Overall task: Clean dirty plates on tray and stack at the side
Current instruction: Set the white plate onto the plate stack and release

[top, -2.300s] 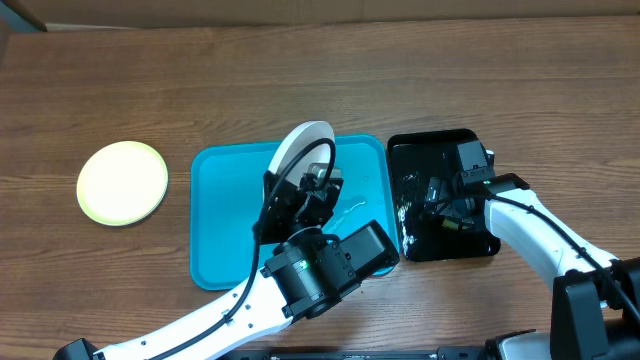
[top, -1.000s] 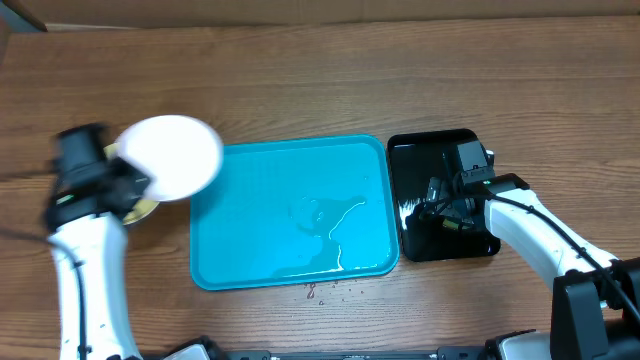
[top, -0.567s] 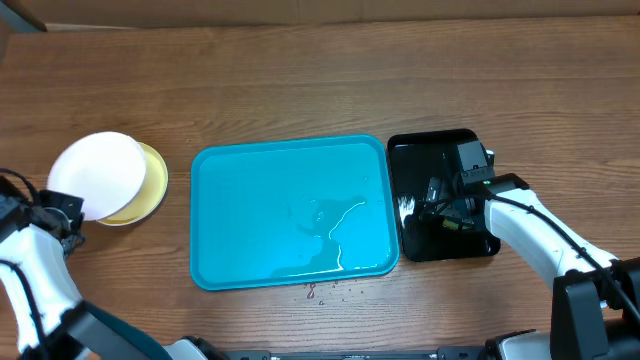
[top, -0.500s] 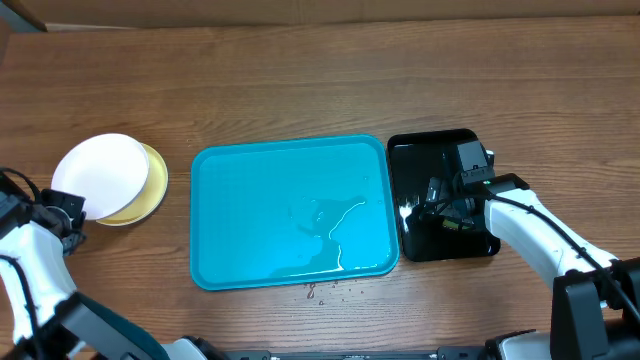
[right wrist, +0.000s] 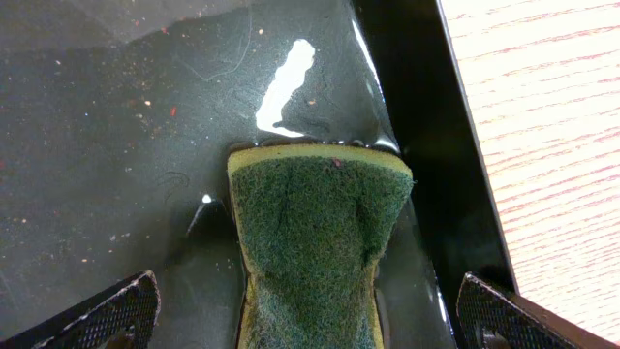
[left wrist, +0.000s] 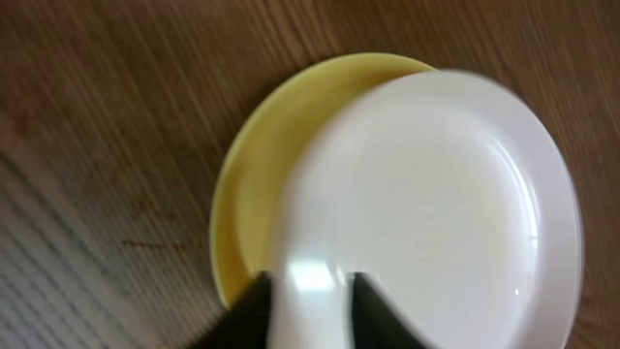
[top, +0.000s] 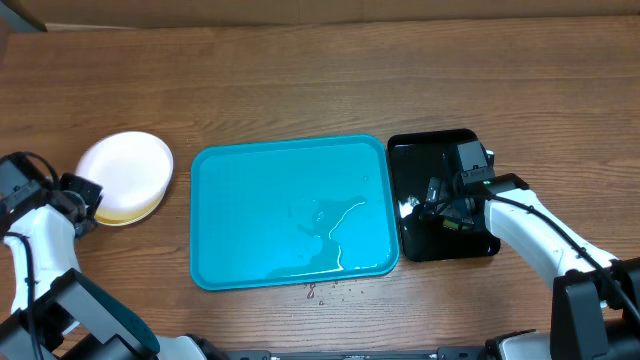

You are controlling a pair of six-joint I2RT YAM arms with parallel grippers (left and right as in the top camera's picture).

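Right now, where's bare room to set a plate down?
Free: cyan tray, empty but wet; table strip beyond both trays. Crowded: black tray, holding sponge at the right pincer; left edge, where the left pincer is releasing the white plate over the yellow plate.

White plate point(top: 125, 165) overlapping yellow-green plate point(left wrist: 254, 160), left of wet cyan tray point(top: 250, 200)

Two plates: one white plate point(top: 125, 165), one yellow plate point(left wrist: 257, 145). One blue tray point(top: 290, 210), one black tray point(top: 440, 150), one sponge point(right wrist: 315, 233).

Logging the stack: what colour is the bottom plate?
Pale yellow bottom plate, under the white plate; clearest in left wrist view.
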